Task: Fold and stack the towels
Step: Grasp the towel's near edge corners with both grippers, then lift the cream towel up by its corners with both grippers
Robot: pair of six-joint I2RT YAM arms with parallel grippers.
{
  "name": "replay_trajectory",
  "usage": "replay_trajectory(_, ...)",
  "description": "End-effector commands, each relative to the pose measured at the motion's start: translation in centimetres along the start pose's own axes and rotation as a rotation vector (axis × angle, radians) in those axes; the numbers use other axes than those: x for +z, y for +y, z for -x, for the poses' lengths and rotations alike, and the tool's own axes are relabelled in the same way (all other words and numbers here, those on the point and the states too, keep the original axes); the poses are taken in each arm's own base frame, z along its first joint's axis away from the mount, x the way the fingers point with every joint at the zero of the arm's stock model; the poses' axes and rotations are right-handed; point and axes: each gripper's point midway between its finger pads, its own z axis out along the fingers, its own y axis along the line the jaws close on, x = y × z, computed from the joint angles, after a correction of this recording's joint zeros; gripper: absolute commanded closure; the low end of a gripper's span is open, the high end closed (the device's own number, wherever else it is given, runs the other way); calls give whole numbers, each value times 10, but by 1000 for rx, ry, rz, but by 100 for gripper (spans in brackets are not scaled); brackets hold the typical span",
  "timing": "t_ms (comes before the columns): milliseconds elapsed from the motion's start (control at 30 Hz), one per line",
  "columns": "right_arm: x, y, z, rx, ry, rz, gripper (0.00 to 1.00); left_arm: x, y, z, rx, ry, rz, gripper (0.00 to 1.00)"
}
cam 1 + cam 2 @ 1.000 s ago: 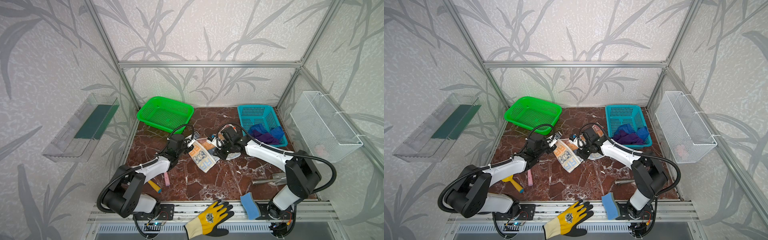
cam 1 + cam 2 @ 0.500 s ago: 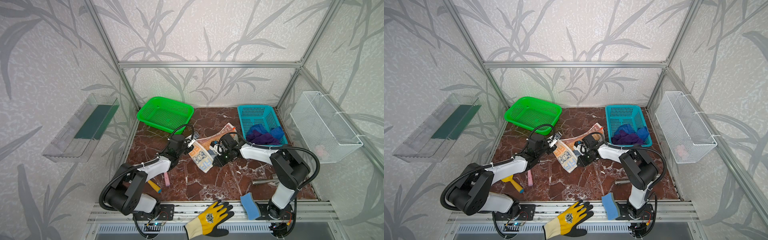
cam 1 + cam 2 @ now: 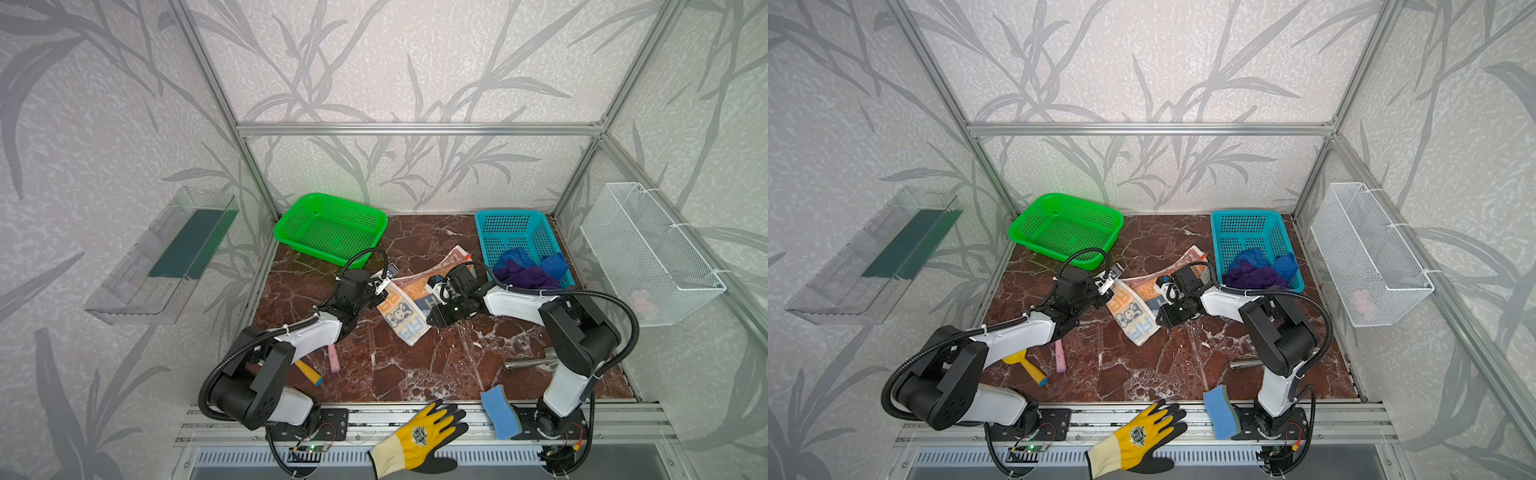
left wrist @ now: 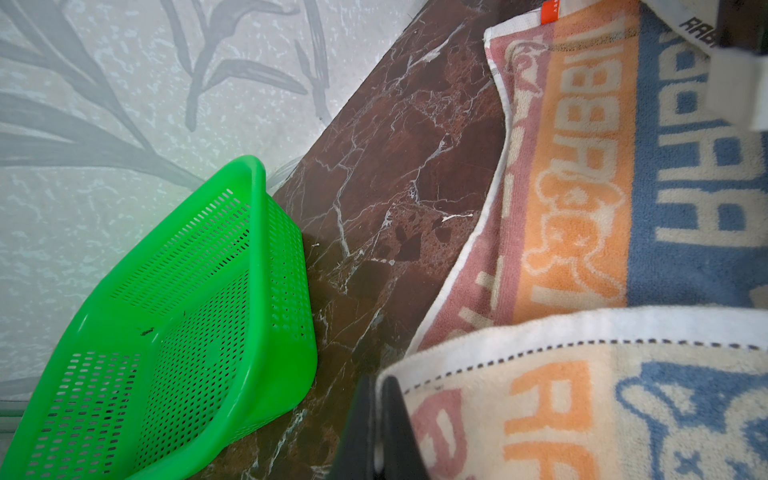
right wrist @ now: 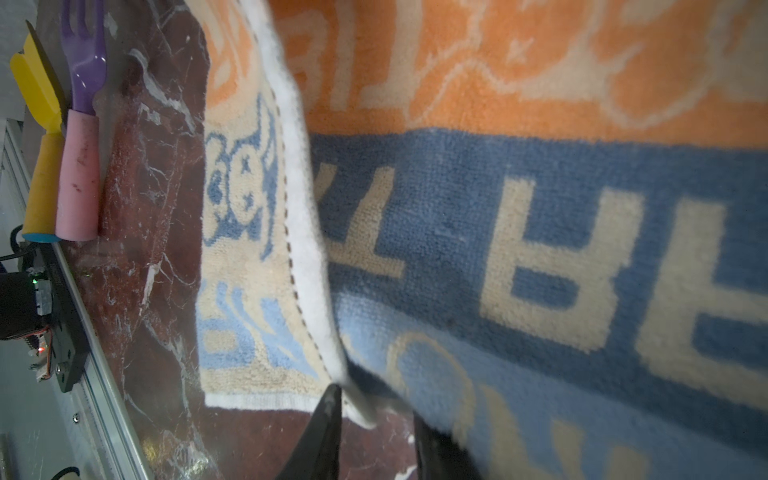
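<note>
The cream towel (image 3: 404,318) (image 3: 1136,318) with orange and blue lettered blocks lies mid-table, one end doubled over the rest. My left gripper (image 3: 384,286) (image 3: 1111,284) (image 4: 379,386) is shut on that towel's (image 4: 582,208) white hem at the folded corner. My right gripper (image 3: 432,321) (image 3: 1160,320) (image 5: 376,411) sits low at the towel's (image 5: 498,208) right edge, jaws apart, with the hem hanging loosely between them. The purple towel (image 3: 525,276) (image 3: 1254,276) and the blue towel (image 3: 552,264) (image 3: 1285,266) lie bunched in the teal basket (image 3: 486,232) (image 3: 1219,232).
A green basket (image 3: 332,228) (image 4: 174,316) stands at the back left. A pink-handled fork (image 3: 333,359) (image 5: 79,183) and a yellow tool (image 3: 309,372) lie under my left arm. A metal cylinder (image 3: 528,363), blue sponge (image 3: 496,411) and yellow glove (image 3: 419,436) are near the front. A wire basket (image 3: 648,253) hangs on the right wall.
My right gripper has come forward and down along the towel's right side and its jaws have parted. The towel's far end now lies flat. My left gripper has kept its hold.
</note>
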Motion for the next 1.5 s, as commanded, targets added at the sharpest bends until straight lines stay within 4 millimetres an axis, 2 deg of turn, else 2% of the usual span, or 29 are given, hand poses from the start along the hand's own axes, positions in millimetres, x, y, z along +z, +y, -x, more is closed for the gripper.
replay_trajectory(0, 6, 7, 0, 9, 0, 58, 68, 1, 0, -3, -8, 3, 3, 100)
replay_trajectory(267, 9, 18, -6, -1, -4, 129, 69, 2, 0, -3, -6, 6, 1, 100)
replay_trajectory(867, 19, 26, -16, 4, 24, 151, 82, 4, -1, -2, -20, 9, -6, 100)
replay_trajectory(933, 20, 26, -16, 3, 26, 151, 85, 4, -1, -2, -21, 8, -7, 100)
replay_trajectory(1067, 16, 28, -12, -4, 13, 143, 100, 4, -1, -3, -25, 10, -7, 100)
replay_trajectory(1100, 15, 28, -10, -10, 10, 139, 100, 4, -1, -2, -26, 9, -4, 100)
replay_trajectory(1267, -4, 27, 8, -58, -37, 55, 100, 3, 8, 3, -78, 3, 32, 100)
replay_trajectory(1333, -22, 26, 25, -102, -81, -20, 100, -1, 19, 14, -120, -20, 62, 100)
replay_trajectory(1400, -50, 26, 47, -155, -147, -119, 100, -6, 30, 28, -162, -43, 82, 100)
replay_trajectory(1467, -78, 23, 67, -199, -202, -231, 100, -11, 52, 45, -236, -52, 145, 100)
